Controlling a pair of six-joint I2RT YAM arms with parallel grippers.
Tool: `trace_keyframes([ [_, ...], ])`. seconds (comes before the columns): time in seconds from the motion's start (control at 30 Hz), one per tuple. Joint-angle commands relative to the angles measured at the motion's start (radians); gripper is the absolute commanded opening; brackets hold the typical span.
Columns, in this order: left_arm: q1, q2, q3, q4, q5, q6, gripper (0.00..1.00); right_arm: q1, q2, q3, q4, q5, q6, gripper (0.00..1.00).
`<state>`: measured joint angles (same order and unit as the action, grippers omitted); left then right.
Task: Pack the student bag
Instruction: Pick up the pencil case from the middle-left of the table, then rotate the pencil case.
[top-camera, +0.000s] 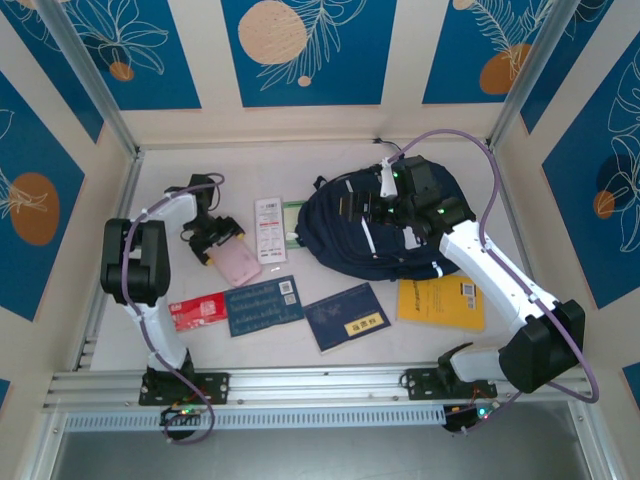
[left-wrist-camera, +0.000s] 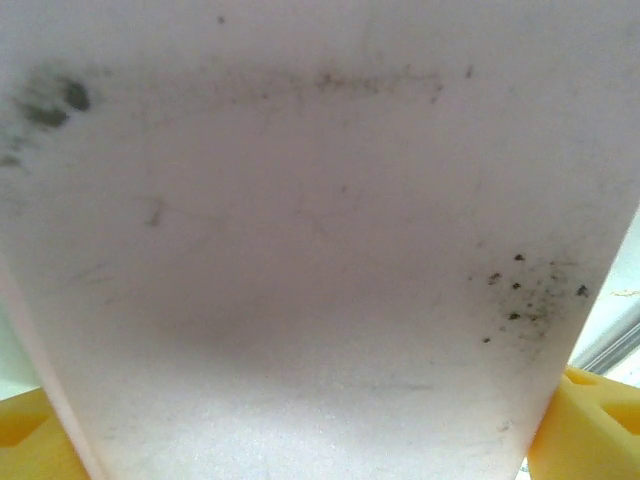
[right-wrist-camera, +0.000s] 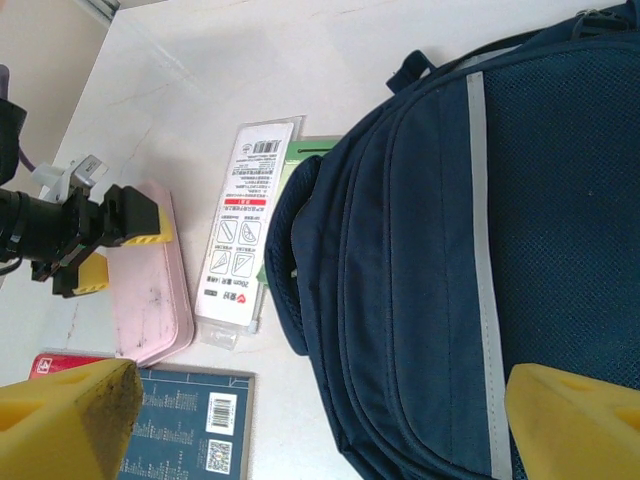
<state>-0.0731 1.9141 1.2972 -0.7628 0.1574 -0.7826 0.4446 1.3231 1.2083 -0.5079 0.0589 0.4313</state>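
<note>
Pink case (top-camera: 238, 263) beside white blister pack (top-camera: 270, 229) — red card (top-camera: 197, 310), teal booklet (top-camera: 264, 305), navy booklet (top-camera: 345, 317), yellow book (top-camera: 440, 302) in front row.

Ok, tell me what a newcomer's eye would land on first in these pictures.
The large dark navy fabric backpack with grey stripes dominates the right half of the white table, the right gripper open above it. Next comes the flat pale pink case to its left, sitting between the yellow-tipped jaws of the left gripper. A bright yellow book stands out near the right arm's base.
</note>
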Motion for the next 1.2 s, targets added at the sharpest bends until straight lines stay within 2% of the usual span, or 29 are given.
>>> trace_keyframes([
  [0.0,0.004,0.024,0.017,0.024,0.044,0.011,0.81,-0.003,-0.02,0.002,-0.005,-0.021,0.012,0.93],
  [0.1,0.004,-0.011,0.024,0.016,0.065,0.013,0.79,0.0,-0.025,0.01,-0.014,-0.037,0.013,0.93],
  [0.27,-0.004,-0.114,0.032,-0.005,0.101,0.013,0.78,0.018,-0.021,0.008,-0.001,-0.141,0.015,0.92],
  [0.4,-0.024,-0.206,0.052,-0.03,0.139,0.014,0.78,0.039,-0.015,-0.031,0.086,-0.32,0.031,0.92],
  [0.47,-0.05,-0.24,0.073,-0.047,0.153,0.022,0.78,0.044,0.01,-0.049,0.129,-0.433,0.057,0.91],
  [0.57,-0.109,-0.285,0.1,-0.067,0.174,0.025,0.78,0.069,0.075,-0.036,0.137,-0.518,0.08,0.89],
  [0.83,-0.295,-0.379,0.118,-0.035,0.235,-0.035,0.78,0.156,0.24,-0.001,0.198,-0.586,0.147,0.9],
  [0.97,-0.336,-0.393,0.114,-0.027,0.257,-0.063,0.79,0.175,0.292,0.004,0.242,-0.625,0.19,0.9],
  [1.07,-0.356,-0.401,0.11,-0.022,0.255,-0.07,0.79,0.187,0.316,0.004,0.274,-0.638,0.214,0.85],
  [1.17,-0.367,-0.403,0.104,-0.016,0.262,-0.077,0.8,0.193,0.322,-0.003,0.298,-0.627,0.239,0.68],
])
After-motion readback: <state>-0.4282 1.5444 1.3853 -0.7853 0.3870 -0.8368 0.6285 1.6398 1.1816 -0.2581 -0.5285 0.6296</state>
